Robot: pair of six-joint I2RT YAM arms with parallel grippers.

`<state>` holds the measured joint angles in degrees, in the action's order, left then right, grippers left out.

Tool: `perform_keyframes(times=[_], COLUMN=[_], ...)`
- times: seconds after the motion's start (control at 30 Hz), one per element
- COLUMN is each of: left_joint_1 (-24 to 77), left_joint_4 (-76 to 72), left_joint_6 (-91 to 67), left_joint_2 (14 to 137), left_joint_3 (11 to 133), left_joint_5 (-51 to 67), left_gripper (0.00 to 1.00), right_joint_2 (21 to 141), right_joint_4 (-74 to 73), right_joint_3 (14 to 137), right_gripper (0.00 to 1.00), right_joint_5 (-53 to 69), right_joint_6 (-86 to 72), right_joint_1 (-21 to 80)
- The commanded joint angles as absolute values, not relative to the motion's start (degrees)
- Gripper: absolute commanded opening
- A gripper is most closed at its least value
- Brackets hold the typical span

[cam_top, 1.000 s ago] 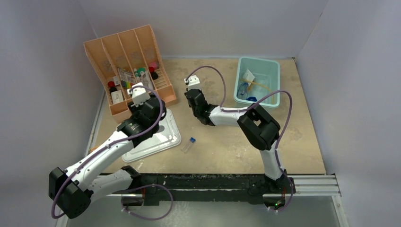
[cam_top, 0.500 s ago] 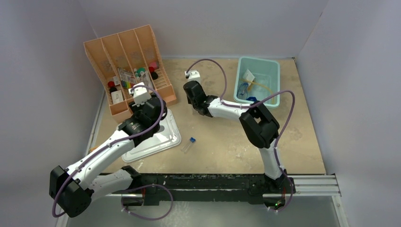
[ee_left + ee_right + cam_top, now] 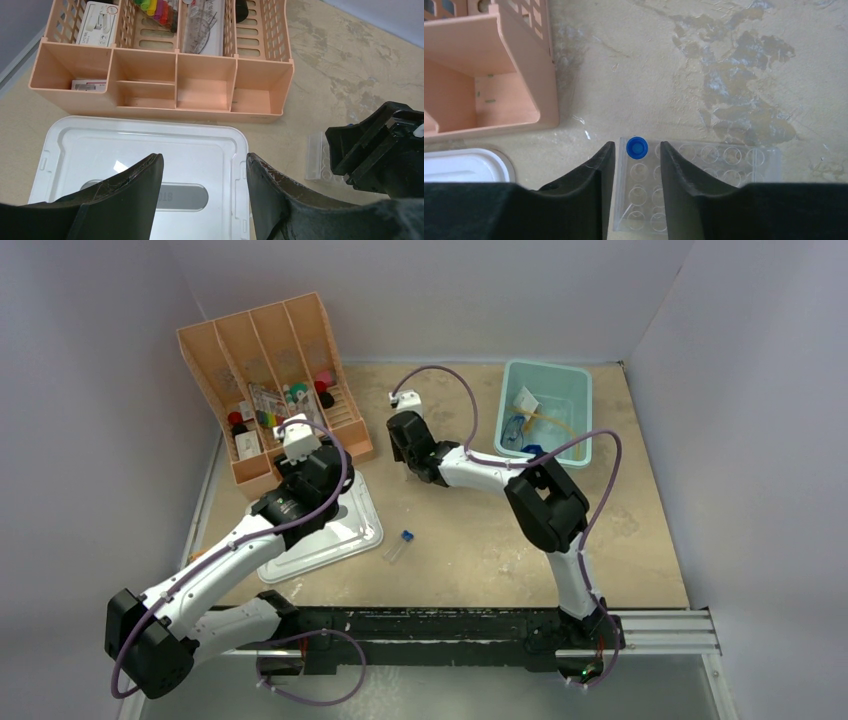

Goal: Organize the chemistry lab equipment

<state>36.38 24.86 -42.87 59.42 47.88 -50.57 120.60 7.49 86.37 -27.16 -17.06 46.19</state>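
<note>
Two arms, top view: the left arm (image 3: 225, 552) reaches over the grey lid (image 3: 345, 532) toward the orange organizer (image 3: 262, 360). The right arm (image 3: 470, 468) stretches across to just beside the organizer's near corner. Neither pair of fingers shows plainly from up here.
Loose tube, top view: the loose test tube (image 3: 398, 547) lies flat on the counter (image 3: 480, 540), on the near side of the right arm's tip and apart from it.
Bin, top view: the teal bin (image 3: 580, 390) sits just behind that arm's elbow. It holds the blue-framed goggles (image 3: 515, 430), the tan rubber tube (image 3: 555, 420) and a small packet (image 3: 527, 400).
Left wrist view: the left fingers (image 3: 127, 190) are spread with nothing between them, hovering over the lid. The organizer's front compartments, bare but for a small box in the leftmost, lie just beyond their tips. The clear holed rack (image 3: 320, 157) sits to their right, partly under the other arm's black head.
Right wrist view: the right fingers (image 3: 589, 175) are apart, straddling one end of the rack. The standing test tube (image 3: 636, 147), blue cap up, sits in a corner hole between the tips. No contact with it shows.
Handling, rack: likely light, stiff and slick, so it may skid if nudged. Pinch its short end walls squarely.
Handling, tubes: probably light and breakable, and the loose one will roll. Grip it across the body just below the cap, gently.
</note>
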Motion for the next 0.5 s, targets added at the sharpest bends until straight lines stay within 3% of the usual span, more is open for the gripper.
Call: perform_keyframes(times=[0.0, 0.2, 0.33, 0.47], left_joint_1=[36.1, 36.12, 36.12, 36.14], left_joint_4=[22.93, 23.82, 24.44, 21.82], left_joint_6=[-42.73, -43.66, -43.16, -38.23], left_joint_2=[59.33, 59.08, 58.61, 58.29], left_joint_3=[48.17, 49.56, 50.85, 50.5], left_joint_5=[-50.63, -49.66, -45.41, -31.27], left_gripper=[0.61, 0.62, 0.63, 0.64], right_joint_2=[116.89, 112.17, 107.13, 101.38], right_joint_4=[6.83, 3.22, 0.5, -4.52], right_joint_3=[85.99, 85.74, 83.75, 81.04], right_gripper=[0.45, 0.57, 0.58, 0.54], right_joint_5=[-26.12, -24.96, -23.15, -19.81], right_joint_6=[-17.47, -19.13, -21.86, -26.74], right_joint_1=[46.23, 45.75, 44.18, 41.31])
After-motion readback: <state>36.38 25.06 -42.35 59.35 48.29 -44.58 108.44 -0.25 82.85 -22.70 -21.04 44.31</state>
